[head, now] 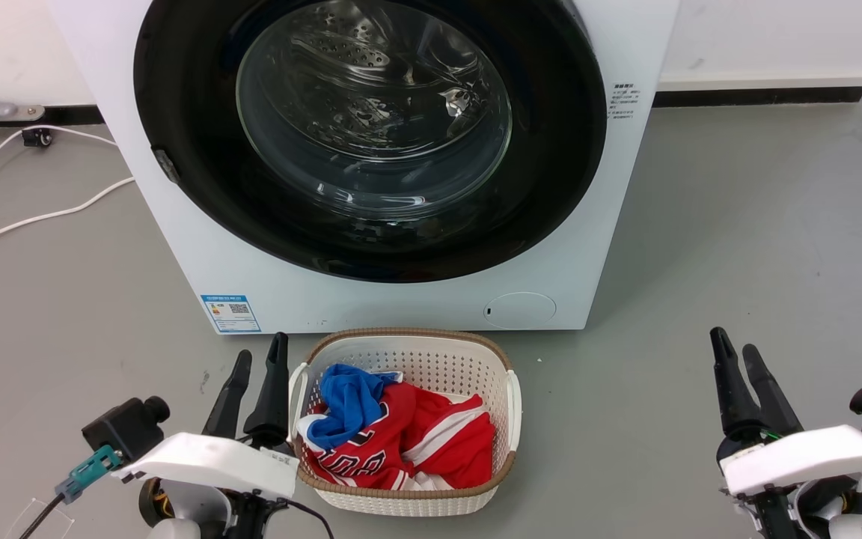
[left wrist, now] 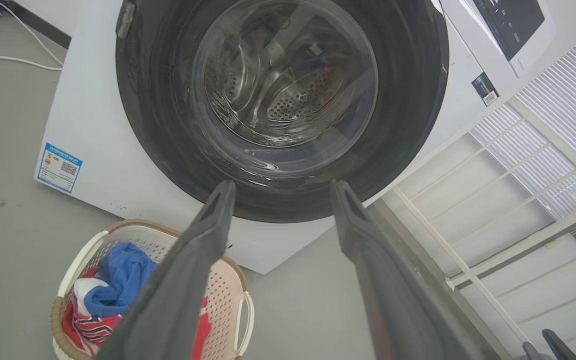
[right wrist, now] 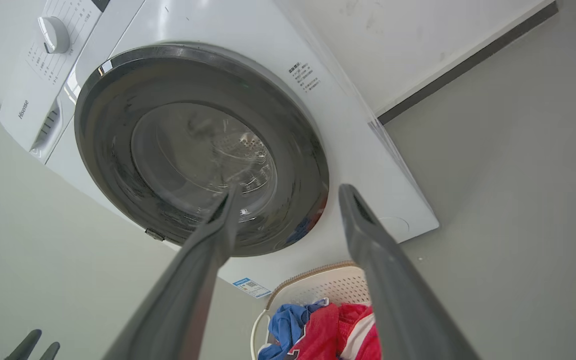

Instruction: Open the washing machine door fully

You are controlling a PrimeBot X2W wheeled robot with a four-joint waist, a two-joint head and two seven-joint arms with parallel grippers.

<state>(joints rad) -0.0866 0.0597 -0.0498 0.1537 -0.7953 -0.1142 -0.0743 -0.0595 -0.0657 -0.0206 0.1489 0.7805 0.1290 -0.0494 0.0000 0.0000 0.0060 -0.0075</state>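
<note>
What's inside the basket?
A blue cloth lies on a red-and-white jersey in the basket. Anything beneath them is covered, so I cannot tell.

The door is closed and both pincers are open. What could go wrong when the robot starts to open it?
1. The washing machine door offers just a small grey tab on its left rim; the open left pincer might slip off the glossy black.
2. The laundry basket stands before the door, beside the left pincer; a reaching arm could knock it.
</note>
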